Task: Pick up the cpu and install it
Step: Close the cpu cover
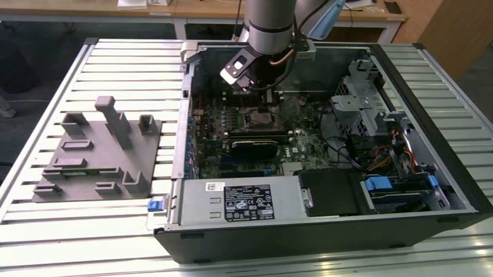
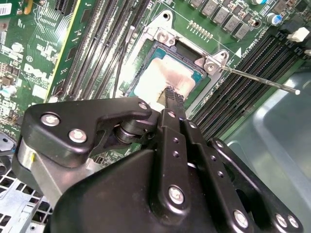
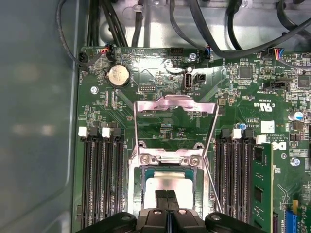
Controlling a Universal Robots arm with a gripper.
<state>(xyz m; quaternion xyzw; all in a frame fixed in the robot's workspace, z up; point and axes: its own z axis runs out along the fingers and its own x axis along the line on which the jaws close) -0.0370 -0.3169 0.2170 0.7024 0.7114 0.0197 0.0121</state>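
End effector (image 3: 167, 198) closed, tips resting on cpu (image 3: 167, 183), socket frame (image 3: 175, 104) raised, white-printed motherboard (image 3: 146, 73)

My desk (image 1: 77, 231) is a top of pale metal slats. On it sit an open computer case (image 1: 308, 243) and, at the exterior view's left, a grey holder (image 1: 92, 167) with upright posts.

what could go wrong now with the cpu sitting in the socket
The gripper appears to rest its tips on the cpu in the open socket: pushing off-centre might tilt or shift it. The retention frame stands open and the lever rod lies close beside the gripper, so a sideways move could snag it.
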